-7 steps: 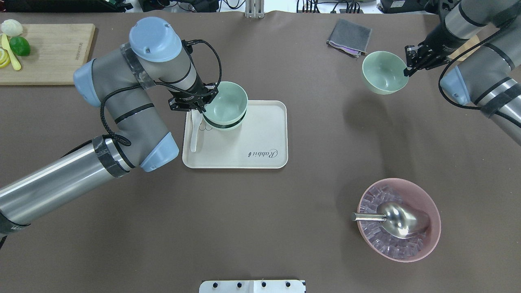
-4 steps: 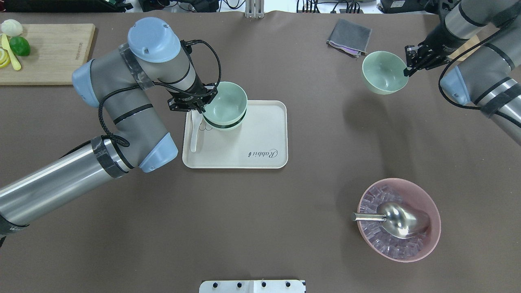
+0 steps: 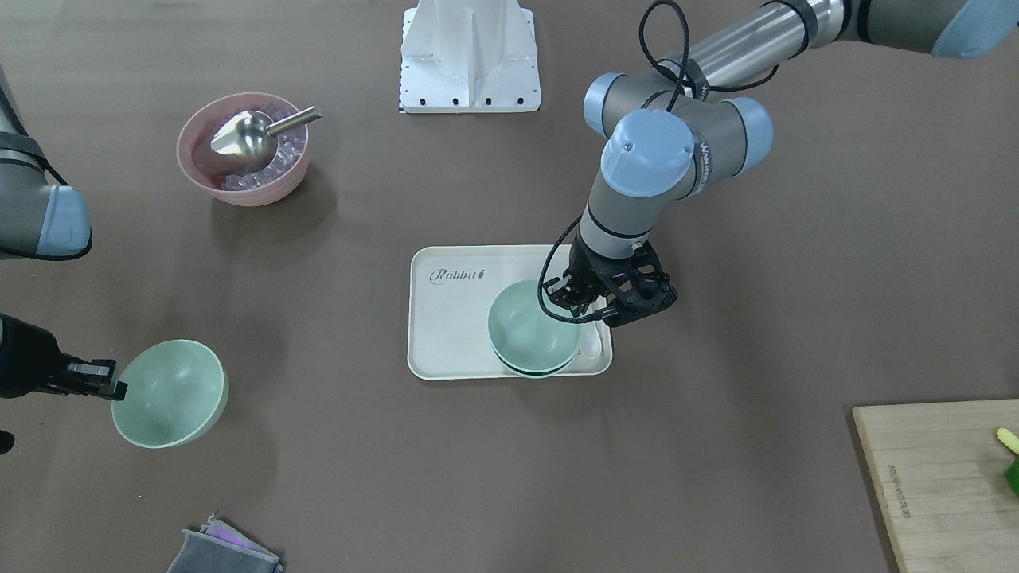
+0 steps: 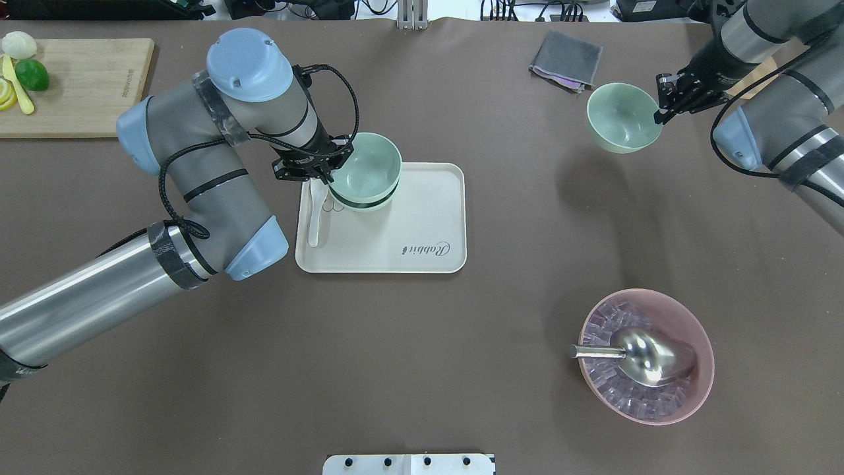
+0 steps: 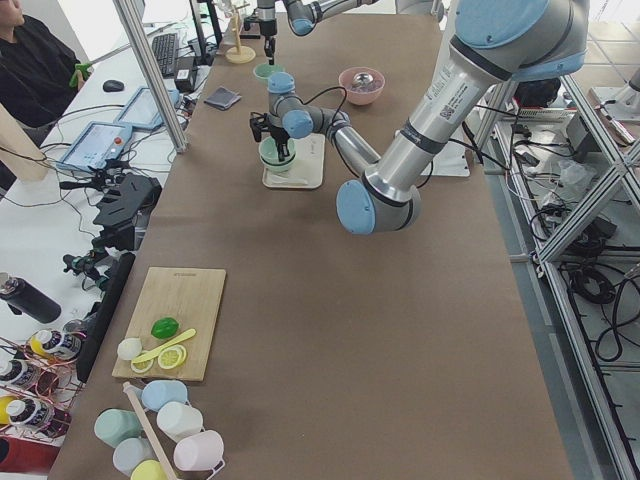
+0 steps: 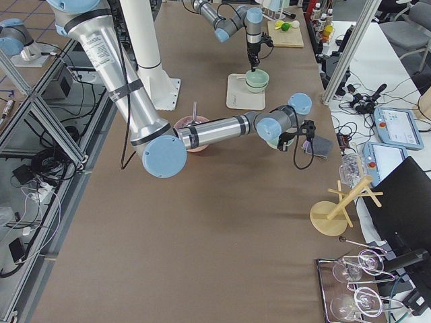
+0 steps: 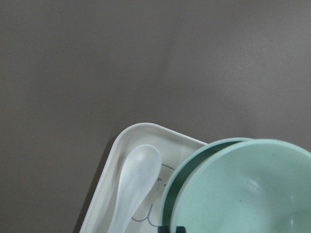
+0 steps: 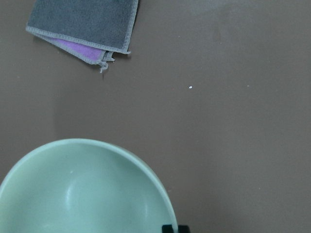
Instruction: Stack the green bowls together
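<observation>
Bowls: 2 on the tray, 1 in the air at far right.

Left gripper (image 4: 323, 173) is clenched on the left rim of the top bowl (image 4: 369, 165). That bowl is set inside the lower bowl (image 7: 176, 187) at the far left corner of the tray (image 4: 422, 224). Overhead, the lower one shows only as a dark band, while the left wrist view shows its rim as a crescent beside a white spoon (image 7: 136, 179). Right gripper (image 4: 659, 111) pinches the right rim of the 3rd bowl (image 4: 620, 119), held off the table with its shadow nearer. The right wrist view shows a grey cloth (image 8: 82, 22) with a purple underlayer just beyond that bowl. A pink bowl (image 4: 702, 330) with ice and a scoop (image 4: 649, 356) stands near right.
</observation>
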